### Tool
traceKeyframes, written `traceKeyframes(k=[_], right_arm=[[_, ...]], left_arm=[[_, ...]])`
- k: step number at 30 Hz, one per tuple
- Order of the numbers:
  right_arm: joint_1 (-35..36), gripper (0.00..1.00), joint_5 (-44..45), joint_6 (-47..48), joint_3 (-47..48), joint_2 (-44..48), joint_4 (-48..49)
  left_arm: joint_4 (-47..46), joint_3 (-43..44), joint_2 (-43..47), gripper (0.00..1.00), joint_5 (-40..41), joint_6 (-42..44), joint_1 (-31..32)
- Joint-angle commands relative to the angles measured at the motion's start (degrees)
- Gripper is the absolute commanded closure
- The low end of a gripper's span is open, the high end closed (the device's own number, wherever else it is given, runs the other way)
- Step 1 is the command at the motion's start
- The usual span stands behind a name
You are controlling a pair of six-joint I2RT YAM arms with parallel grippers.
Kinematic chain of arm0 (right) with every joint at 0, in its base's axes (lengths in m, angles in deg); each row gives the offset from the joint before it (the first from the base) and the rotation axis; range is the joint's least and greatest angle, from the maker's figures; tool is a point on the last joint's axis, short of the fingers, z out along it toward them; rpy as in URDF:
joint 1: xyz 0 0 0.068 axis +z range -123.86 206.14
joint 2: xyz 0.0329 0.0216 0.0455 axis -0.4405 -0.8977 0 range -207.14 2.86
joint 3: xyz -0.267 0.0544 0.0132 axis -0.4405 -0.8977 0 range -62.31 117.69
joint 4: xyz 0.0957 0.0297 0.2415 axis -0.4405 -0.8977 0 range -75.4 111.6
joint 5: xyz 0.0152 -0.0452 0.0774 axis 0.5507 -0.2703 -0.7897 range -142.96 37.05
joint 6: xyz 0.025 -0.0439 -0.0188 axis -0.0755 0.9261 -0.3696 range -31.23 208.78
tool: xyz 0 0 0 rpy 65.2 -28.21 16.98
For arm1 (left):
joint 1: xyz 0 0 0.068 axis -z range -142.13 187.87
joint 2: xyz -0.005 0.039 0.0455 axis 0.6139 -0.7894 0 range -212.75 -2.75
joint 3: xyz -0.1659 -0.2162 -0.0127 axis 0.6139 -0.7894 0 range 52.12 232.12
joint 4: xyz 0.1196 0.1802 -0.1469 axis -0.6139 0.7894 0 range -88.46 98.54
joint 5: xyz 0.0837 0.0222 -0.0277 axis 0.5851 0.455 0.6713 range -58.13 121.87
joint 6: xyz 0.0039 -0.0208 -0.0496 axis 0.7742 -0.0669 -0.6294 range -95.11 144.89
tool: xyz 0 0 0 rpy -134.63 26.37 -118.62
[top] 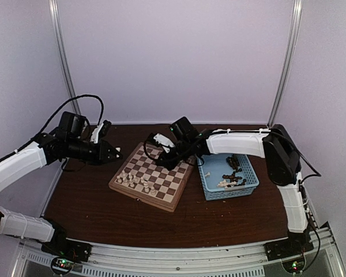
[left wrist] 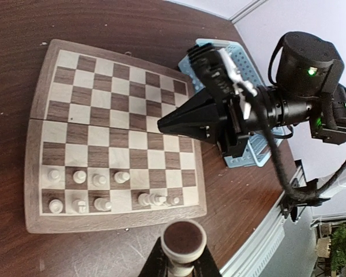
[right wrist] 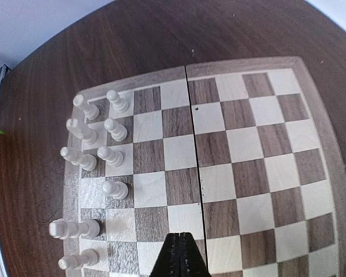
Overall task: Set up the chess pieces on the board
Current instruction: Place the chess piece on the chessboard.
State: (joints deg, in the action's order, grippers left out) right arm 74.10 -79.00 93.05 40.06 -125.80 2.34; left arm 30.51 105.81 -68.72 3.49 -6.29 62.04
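Note:
The checkered board (top: 172, 189) lies at the middle of the table. Several cream-white pieces (top: 135, 180) stand in the two rows at its near-left edge; they also show in the left wrist view (left wrist: 98, 190) and the right wrist view (right wrist: 89, 144). My left gripper (top: 117, 154) hovers off the board's left corner, shut on a cream-white piece (left wrist: 183, 239) whose brown felt base faces the camera. My right gripper (top: 165, 161) is shut and empty above bare squares (right wrist: 248, 144) of the board; its closed tip (left wrist: 163, 124) points across the board (left wrist: 115, 98).
A light-blue perforated basket (top: 249, 187) stands right of the board and holds several dark brown pieces (top: 233, 167) and a few cream-white ones (top: 224, 183). It also shows behind the right gripper in the left wrist view (left wrist: 249, 157). Walls enclose the table's back and sides.

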Motion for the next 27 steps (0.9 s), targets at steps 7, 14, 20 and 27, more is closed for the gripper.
traceKeyframes(k=[7,14,20,27], right_arm=[[0.25,0.53,1.37,2.11,-15.43,21.20,10.23],[2.26,0.17,3.28,16.30,-28.04,29.87,16.66],[2.21,0.20,3.98,23.21,-35.61,33.63,23.51],[2.22,0.20,-1.93,25.41,-38.92,36.24,27.61]], left_arm=[[-14.09,2.71,-9.72,0.91,-18.58,-8.11,-0.20],[-13.25,9.13,-18.35,0.90,-27.59,-7.91,2.80],[-11.79,14.14,-25.10,0.89,-29.43,-7.54,6.29],[-7.55,19.73,-30.30,0.87,-32.57,-4.56,10.36]])
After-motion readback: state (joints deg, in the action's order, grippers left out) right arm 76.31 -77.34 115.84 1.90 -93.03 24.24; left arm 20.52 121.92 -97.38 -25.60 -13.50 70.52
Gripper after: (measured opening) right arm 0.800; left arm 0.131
